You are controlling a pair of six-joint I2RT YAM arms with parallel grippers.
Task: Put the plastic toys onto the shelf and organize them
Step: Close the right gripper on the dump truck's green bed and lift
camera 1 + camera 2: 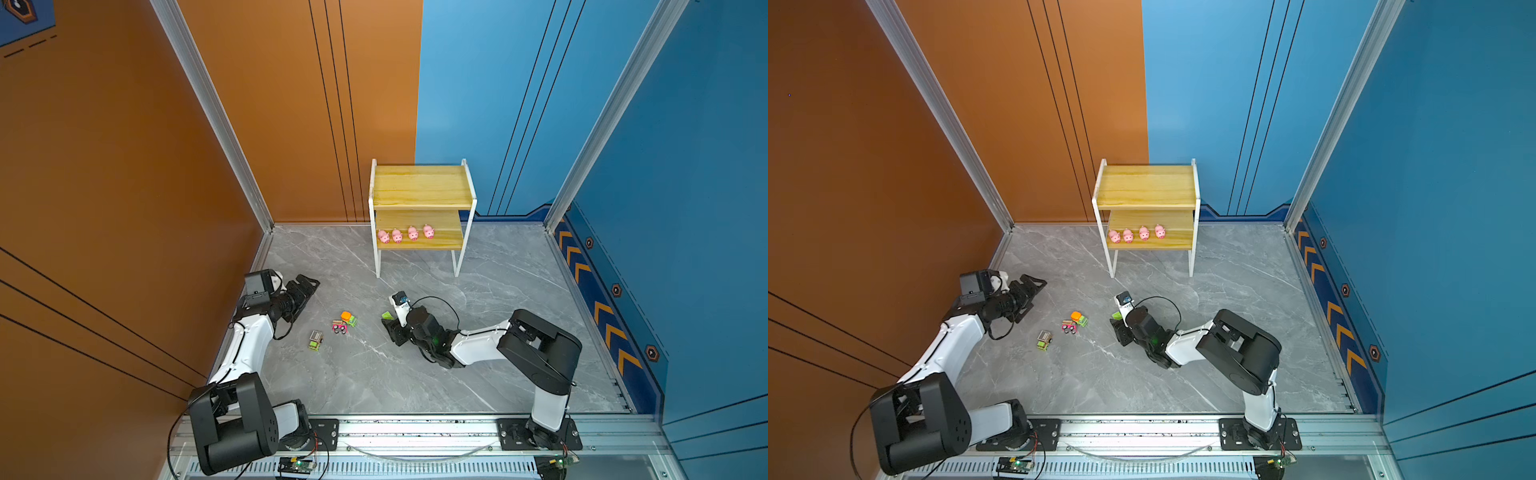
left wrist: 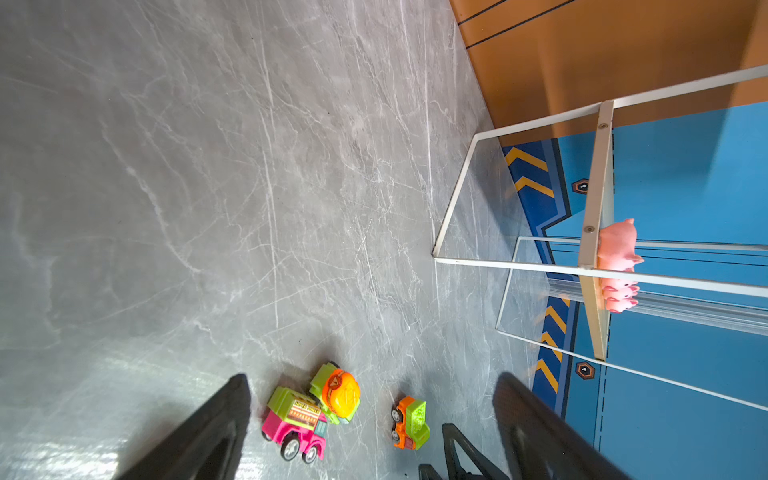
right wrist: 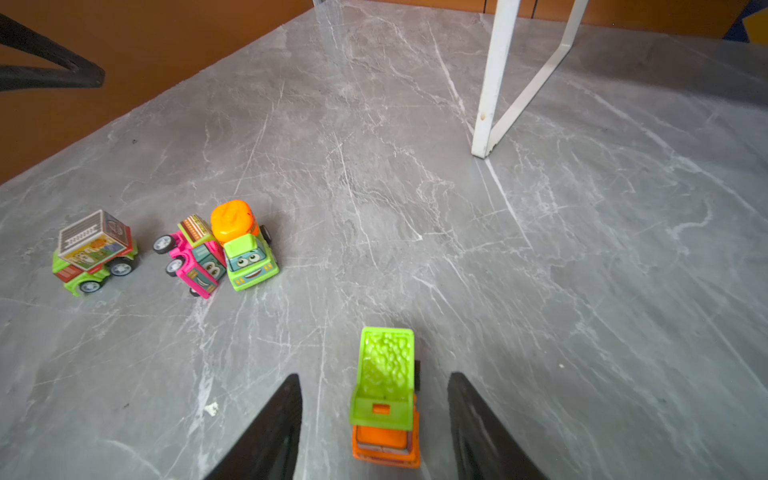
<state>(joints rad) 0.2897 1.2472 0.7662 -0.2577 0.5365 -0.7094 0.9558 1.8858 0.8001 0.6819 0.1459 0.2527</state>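
A grey marble surface (image 1: 498,332) carries the two-tier shelf (image 1: 422,187) against the back wall, its upper board bare. The left hand (image 2: 372,376) hangs above the surface near the orange wall, fingers wide apart and empty. The right hand (image 3: 375,375) is low on the surface with its fingers apart, one on each side of an orange-and-green dump truck (image 3: 384,395) and with floor visible on both sides, so nothing is gripped yet.

Three more trucks stand loose between the arms: a green box truck (image 3: 93,251), a green mixer truck (image 3: 245,249) and, leaning against it, a pink truck (image 3: 195,259) tipped on its side. Four pink pigs (image 1: 412,233) line the front of the lower board.

The dump truck sits slightly off-centre between the fingers. If one finger meets it first, the wheeled toy could roll or twist away.

In both top views the right wrist hides nearly all of that truck. Only the right wrist view shows the gaps beside it, and only the wrist views make the pink truck's tilt plain.
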